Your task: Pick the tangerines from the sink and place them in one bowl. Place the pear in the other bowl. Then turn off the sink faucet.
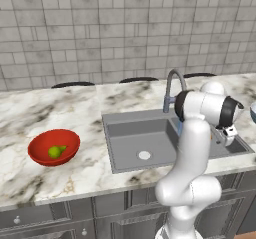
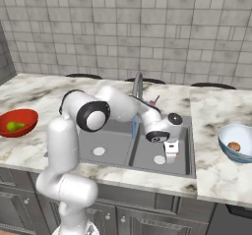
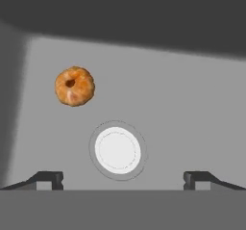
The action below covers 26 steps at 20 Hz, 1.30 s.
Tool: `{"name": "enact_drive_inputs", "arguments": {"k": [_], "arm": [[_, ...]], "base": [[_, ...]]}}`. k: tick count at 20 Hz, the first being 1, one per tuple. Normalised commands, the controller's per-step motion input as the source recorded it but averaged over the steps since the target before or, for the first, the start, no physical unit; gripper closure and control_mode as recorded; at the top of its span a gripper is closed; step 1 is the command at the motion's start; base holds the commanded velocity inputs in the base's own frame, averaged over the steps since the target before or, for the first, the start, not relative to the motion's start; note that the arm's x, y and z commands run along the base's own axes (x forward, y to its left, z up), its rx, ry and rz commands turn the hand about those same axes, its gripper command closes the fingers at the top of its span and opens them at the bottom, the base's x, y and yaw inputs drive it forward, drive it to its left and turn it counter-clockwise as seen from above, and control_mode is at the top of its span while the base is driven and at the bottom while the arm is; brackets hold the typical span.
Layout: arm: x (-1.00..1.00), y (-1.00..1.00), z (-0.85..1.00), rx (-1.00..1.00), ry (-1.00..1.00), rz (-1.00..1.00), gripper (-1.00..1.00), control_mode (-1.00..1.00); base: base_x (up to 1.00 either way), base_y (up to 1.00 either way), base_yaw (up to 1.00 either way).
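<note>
Open gripper above drain, tangerine beside

White glossy Franka arm, rounded link shells, black bands at joints. Hand white with dark round caps behind the fingers. Gripper: two small dark squared fingertips.

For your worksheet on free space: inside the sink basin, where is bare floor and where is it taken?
Sink floor is bare on the drain's far side from the tangerine. The other side is crowded: tangerine close beside the drain. The open gripper hangs above.
</note>
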Motion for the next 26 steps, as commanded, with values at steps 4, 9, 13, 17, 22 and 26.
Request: {"name": "enact_drive_inputs", "arguments": {"k": [4, 9, 13, 17, 22, 26], "arm": [[0.43, -0.01, -0.39, 0.06, 0.0, 0.0, -1.0, -1.0], [0.46, 0.0, -0.49, 0.05, 0.0, 0.0, -1.0, -1.0], [0.33, -0.14, -0.34, 0.0, 0.0, -0.01, -1.0, -1.0], [0.36, -0.16, -0.15, 0.0, 0.0, 0.0, -1.0, -1.0], [0.37, -0.14, -0.05, 0.0, 0.0, 0.0, -1.0, -1.0], [0.3, -0.18, -0.14, 0.0, 0.0, 0.0, -1.0, -1.0]], "base": [[0.0, 0.0, 0.0], [0.0, 0.0, 0.0], [0.0, 0.0, 0.0], [0.0, 0.0, 0.0], [0.0, 0.0, 0.0], [0.0, 0.0, 0.0]]}}
